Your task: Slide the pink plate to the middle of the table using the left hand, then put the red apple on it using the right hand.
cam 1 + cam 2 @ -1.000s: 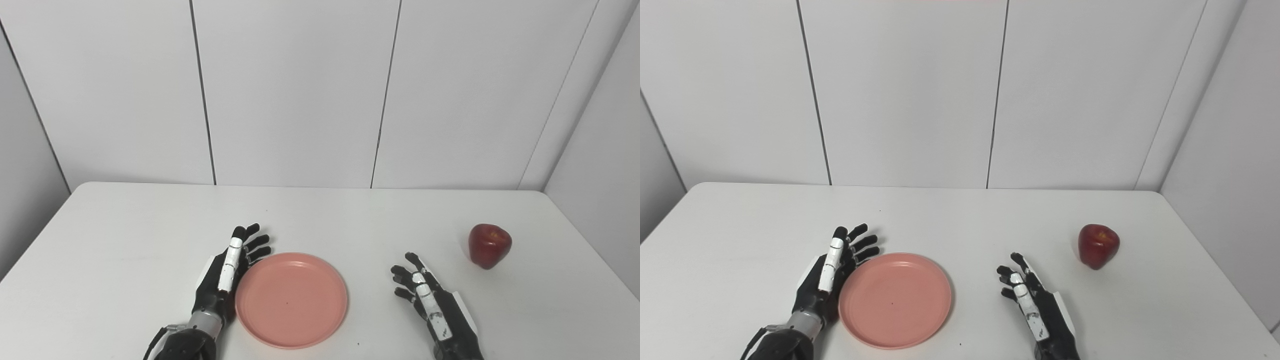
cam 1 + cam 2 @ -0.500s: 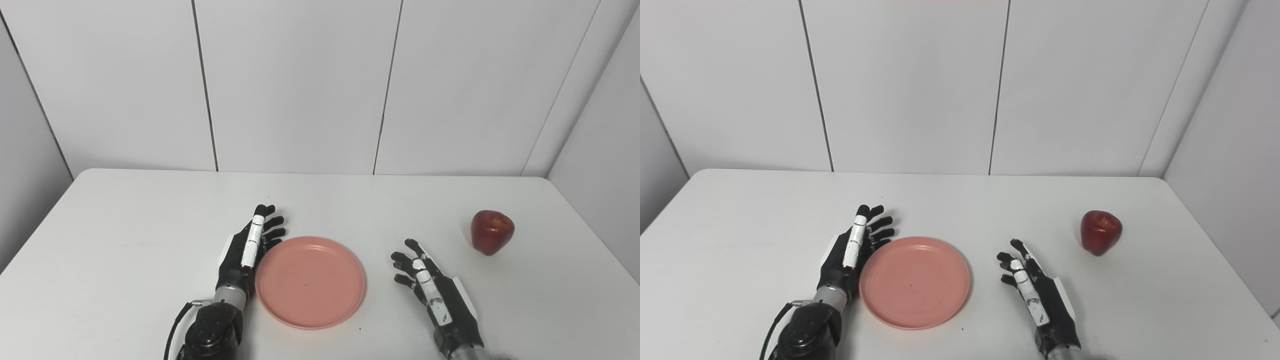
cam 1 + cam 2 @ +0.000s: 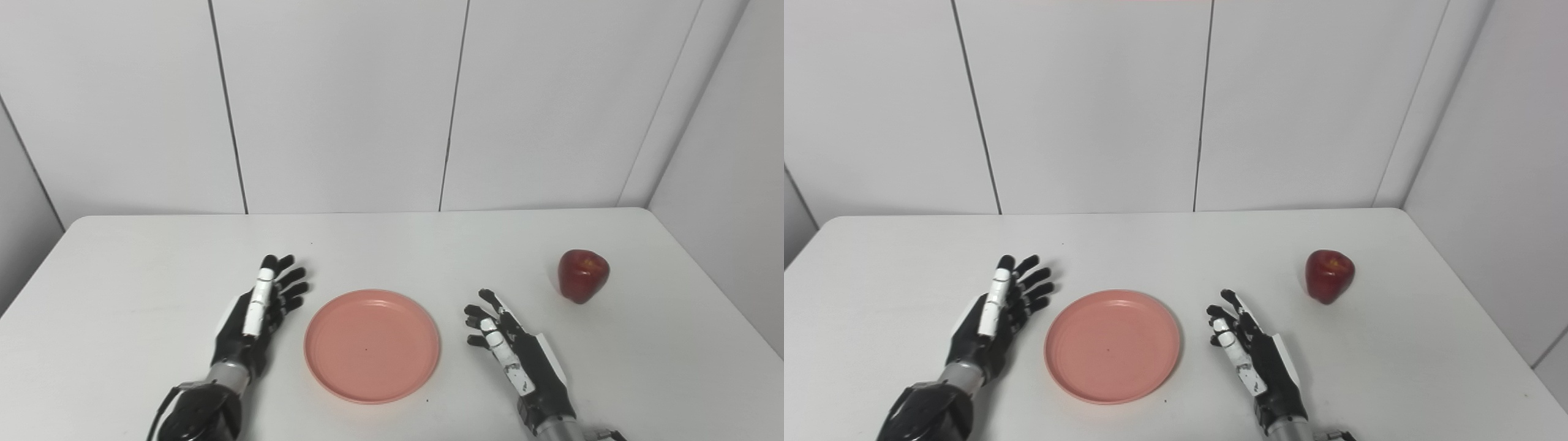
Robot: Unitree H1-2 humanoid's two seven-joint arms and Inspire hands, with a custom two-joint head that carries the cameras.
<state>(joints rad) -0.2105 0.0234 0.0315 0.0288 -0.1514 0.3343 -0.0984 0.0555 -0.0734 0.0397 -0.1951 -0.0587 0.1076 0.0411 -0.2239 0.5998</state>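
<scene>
A pink plate (image 3: 372, 344) lies flat near the front middle of the white table (image 3: 392, 245), with nothing on it. My left hand (image 3: 256, 315) stands on edge to the plate's left, fingers spread and open, a small gap between it and the rim. To the plate's right rests my right hand (image 3: 514, 355), also open and holding nothing. A red apple (image 3: 583, 275) stands upright on the table at the far right, well beyond the right hand's fingertips.
White panelled walls close the table off at the back and along the right side. The table's right edge runs just past the apple.
The plate slid right toward the table's middle under my left hand's push; that hand has now drawn back left, off the rim. The camera view shifted. The right hand and apple stayed put.
</scene>
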